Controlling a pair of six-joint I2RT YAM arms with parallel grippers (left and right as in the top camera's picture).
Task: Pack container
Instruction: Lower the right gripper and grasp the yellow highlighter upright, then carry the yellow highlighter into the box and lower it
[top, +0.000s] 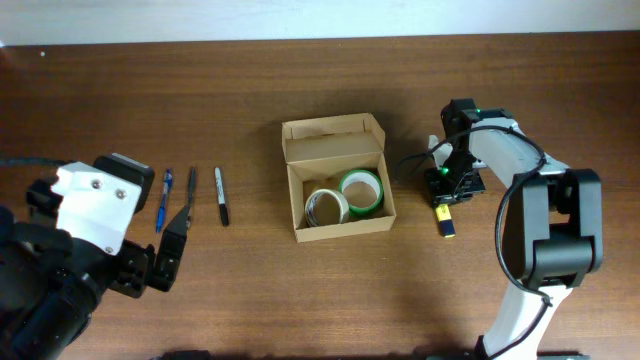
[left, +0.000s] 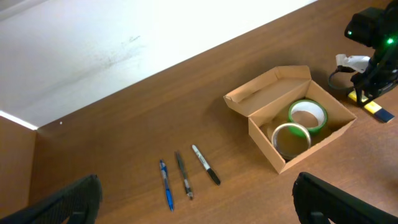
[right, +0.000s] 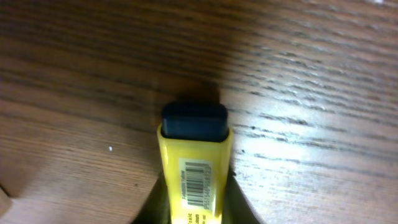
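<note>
The container is a tan cardboard box with its flap lid open, standing mid-table; it also shows in the left wrist view. Inside lie a green tape roll and a pale tape roll. My right gripper is down at the table to the right of the box, shut on a yellow marker with a dark cap. My left gripper is open and empty, at the front left.
A blue pen, a dark pen and a black marker lie side by side left of the box, just beyond my left gripper. A cable loops by the right arm.
</note>
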